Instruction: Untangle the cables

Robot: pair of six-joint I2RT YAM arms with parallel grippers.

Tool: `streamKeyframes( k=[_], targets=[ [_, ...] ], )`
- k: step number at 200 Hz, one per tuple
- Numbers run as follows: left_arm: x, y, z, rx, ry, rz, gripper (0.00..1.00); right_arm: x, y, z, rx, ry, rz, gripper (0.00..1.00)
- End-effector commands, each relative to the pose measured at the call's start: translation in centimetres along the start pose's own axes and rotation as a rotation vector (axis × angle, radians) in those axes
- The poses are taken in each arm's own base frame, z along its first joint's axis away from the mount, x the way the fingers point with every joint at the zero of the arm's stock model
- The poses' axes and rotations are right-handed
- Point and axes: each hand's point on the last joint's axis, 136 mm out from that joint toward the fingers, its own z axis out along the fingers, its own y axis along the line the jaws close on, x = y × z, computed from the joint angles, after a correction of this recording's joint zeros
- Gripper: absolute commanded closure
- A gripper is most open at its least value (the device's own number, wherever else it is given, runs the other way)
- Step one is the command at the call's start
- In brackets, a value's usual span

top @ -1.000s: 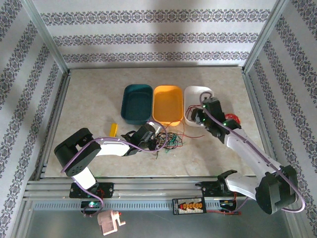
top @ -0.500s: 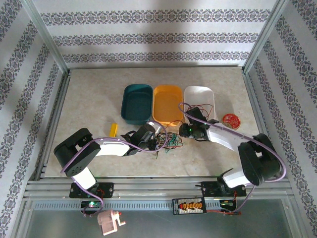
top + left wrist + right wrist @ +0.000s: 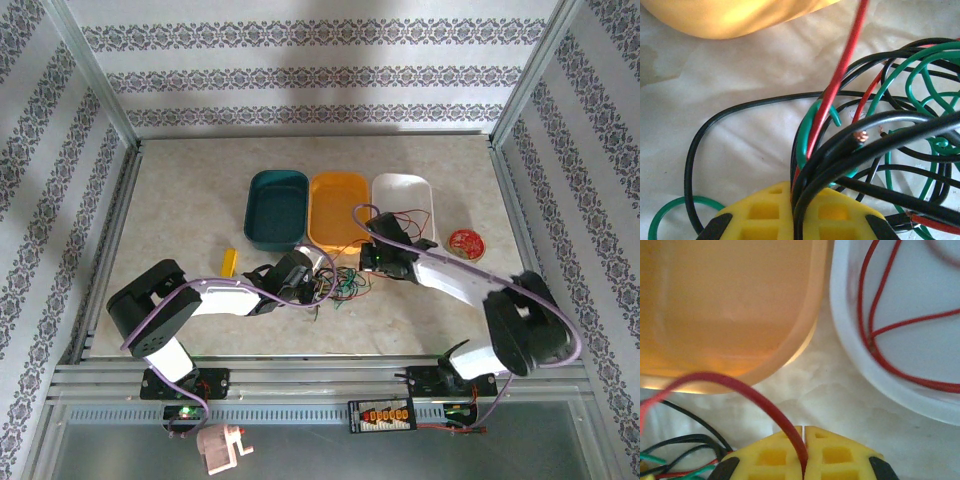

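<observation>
So the right arm has swung in from over by the white tray and folded at the elbow. The right tool has now snapped together on a red cable, just in front of the orange tray. The left tool hasn't budged and is still pinched tight on a bunch of the cables.

The tangle sits on the surface between the two tools, stretched roughly left to right. From the right tool the red cable arcs up and bends off to the left. In the left wrist view, a red strand runs nearly straight away from the pads, leaning right. Another red wire lies looped inside the white tray.
</observation>
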Motion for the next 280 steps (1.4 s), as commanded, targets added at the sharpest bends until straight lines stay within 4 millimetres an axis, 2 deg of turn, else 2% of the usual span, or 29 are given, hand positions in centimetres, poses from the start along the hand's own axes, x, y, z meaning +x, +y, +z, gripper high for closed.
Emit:
streamKeyframes(
  k=[1,32,72,108,137,152,166,198,219,231,247,261,280],
  targets=[
    [3.3,1.4,-0.2,-0.061,0.092,0.015,1.0,-3.1,-1.4,-4.4,0.071,-0.203,0.029,1.0],
    [3.6,1.6,-0.2,-0.065,0.093,0.014,1.0,-6.4,-3.4,-10.7,0.119,-0.443,0.101,1.0],
    [3.7,2.1,-0.3,-0.088,0.09,0.01,1.0,-9.3,-5.4,-17.8,0.176,-0.662,0.147,1.0],
    [3.8,2.2,-0.4,-0.091,0.09,0.011,1.0,-10.8,-7.0,-23.2,0.22,-0.819,0.209,1.0],
    [4.1,2.3,-0.3,-0.092,0.095,0.01,0.99,-11.3,-7.7,-26.1,0.205,-0.898,0.254,1.0],
    [4.4,2.1,-0.3,-0.077,0.106,0.018,0.96,-11.5,-7.3,-26.2,0.181,-0.892,0.244,1.0],
    [4.6,1.4,-0.3,-0.038,0.118,0.034,0.9,-11.6,-5.9,-25.1,0.121,-0.847,0.204,1.0],
    [4.6,-0.1,-0.4,0.053,0.12,0.055,0.87,-10.4,-2.2,-20.5,-0.044,-0.677,0.154,1.0],
    [4.5,-0.5,-0.5,0.072,0.116,0.057,0.85,-9.1,-0.5,-17.7,-0.103,-0.587,0.168,1.0],
    [4.6,-0.6,-0.5,0.08,0.121,0.059,0.85,-8.4,-0.5,-16.5,-0.09,-0.559,0.182,1.0],
    [4.8,-0.9,-0.5,0.096,0.129,0.057,0.83,-8.0,-0.9,-15.9,-0.071,-0.554,0.208,1.0],
    [5.0,-1.1,-0.5,0.112,0.135,0.055,0.74,-8.1,-1.2,-16.1,-0.058,-0.568,0.218,1.0],
    [5.2,-1.1,-0.4,0.117,0.14,0.053,0.72,-8.5,-1.4,-16.7,-0.045,-0.59,0.208,1.0]
  ],
)
